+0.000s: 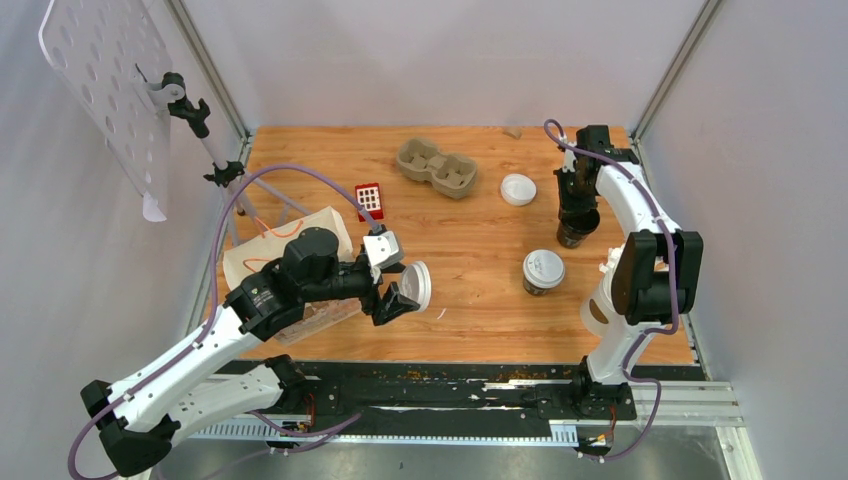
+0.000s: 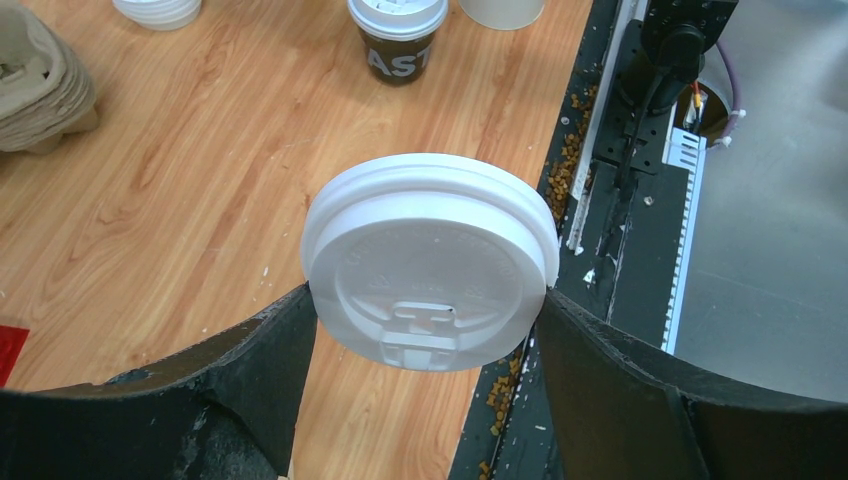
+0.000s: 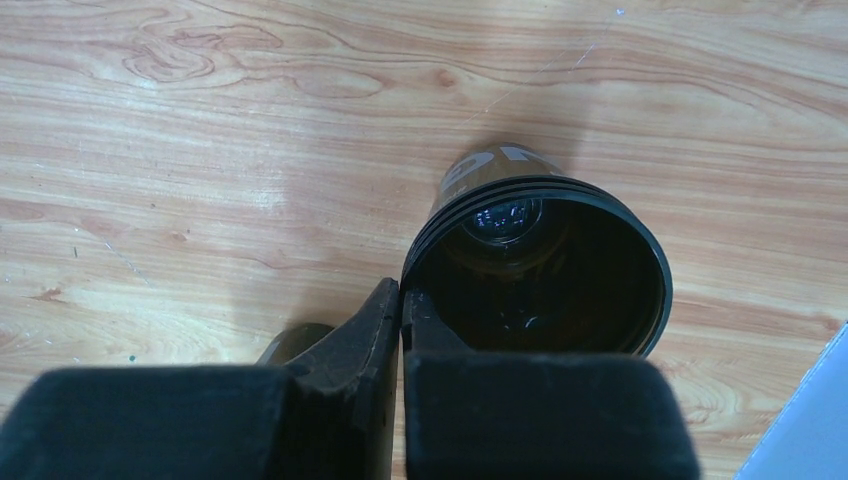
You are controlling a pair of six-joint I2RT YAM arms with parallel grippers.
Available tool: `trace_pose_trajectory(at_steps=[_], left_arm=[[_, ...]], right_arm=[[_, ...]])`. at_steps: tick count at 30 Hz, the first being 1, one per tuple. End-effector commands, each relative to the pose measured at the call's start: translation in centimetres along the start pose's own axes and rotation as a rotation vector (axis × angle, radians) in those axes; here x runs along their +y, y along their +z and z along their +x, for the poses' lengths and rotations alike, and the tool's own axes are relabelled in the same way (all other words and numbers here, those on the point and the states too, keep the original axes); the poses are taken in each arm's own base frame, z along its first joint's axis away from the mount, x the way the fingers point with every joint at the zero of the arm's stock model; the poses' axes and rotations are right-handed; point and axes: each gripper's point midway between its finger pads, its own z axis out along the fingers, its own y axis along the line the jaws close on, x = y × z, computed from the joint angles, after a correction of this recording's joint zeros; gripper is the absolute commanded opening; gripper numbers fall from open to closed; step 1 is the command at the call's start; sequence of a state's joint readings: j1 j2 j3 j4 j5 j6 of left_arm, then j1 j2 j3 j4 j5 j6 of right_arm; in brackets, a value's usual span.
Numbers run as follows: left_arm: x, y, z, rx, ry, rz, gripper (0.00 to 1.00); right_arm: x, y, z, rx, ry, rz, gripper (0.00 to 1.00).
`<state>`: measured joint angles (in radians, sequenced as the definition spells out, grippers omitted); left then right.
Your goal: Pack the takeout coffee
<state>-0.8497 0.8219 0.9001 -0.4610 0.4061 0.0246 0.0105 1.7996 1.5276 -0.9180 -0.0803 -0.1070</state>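
Observation:
My left gripper [image 1: 405,290] [image 2: 428,293] is shut on a white plastic lid [image 1: 417,286] [image 2: 430,255], pinched at its edges and held tilted above the table's near side. A lidded takeout coffee [image 1: 543,271] [image 2: 398,40] stands upright right of centre. Farther back on the right stands a dark cup without a lid [image 1: 573,235] [image 3: 540,270]. My right gripper [image 1: 577,212] [image 3: 402,293] is shut on that cup's rim, one finger inside the cup and one outside. The cup rests on the wood.
The grey-brown pulp cup tray [image 1: 437,168] [image 2: 40,90] lies at the back centre. A loose white lid sits right of it. A small red block [image 1: 369,200] and a cream carrier bag are on the left. Crumbs lie along the black front rail [image 1: 450,378].

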Motion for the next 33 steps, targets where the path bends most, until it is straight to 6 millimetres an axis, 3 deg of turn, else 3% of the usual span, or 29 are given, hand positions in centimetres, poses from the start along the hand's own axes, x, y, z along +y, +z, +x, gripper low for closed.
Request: trace_pose_trajectory(at_steps=[1,18,25,33], left_arm=[[-0.2,-0.2,-0.5,-0.023,0.014,0.008,0.82],[-0.2,-0.1,-0.7,-0.029,0.016,0.009,0.82],[-0.2,-0.2,-0.9,-0.034,0.020,0.008,0.82],[0.2,-0.6,-1.7,-0.031,0.020,-0.023,0.82]], right_arm=[[-0.3,-1.9,-1.8,-0.051,-0.011,0.021,0.00],[-1.2,-2.4,-1.4,0.000,-0.010,0.067,0.00],[-2.2,-5.2,-2.7,-0.036,-0.023,0.155,0.00],[-1.3,-9.4,-4.6,-0.106,-0.054,0.176,0.00]])
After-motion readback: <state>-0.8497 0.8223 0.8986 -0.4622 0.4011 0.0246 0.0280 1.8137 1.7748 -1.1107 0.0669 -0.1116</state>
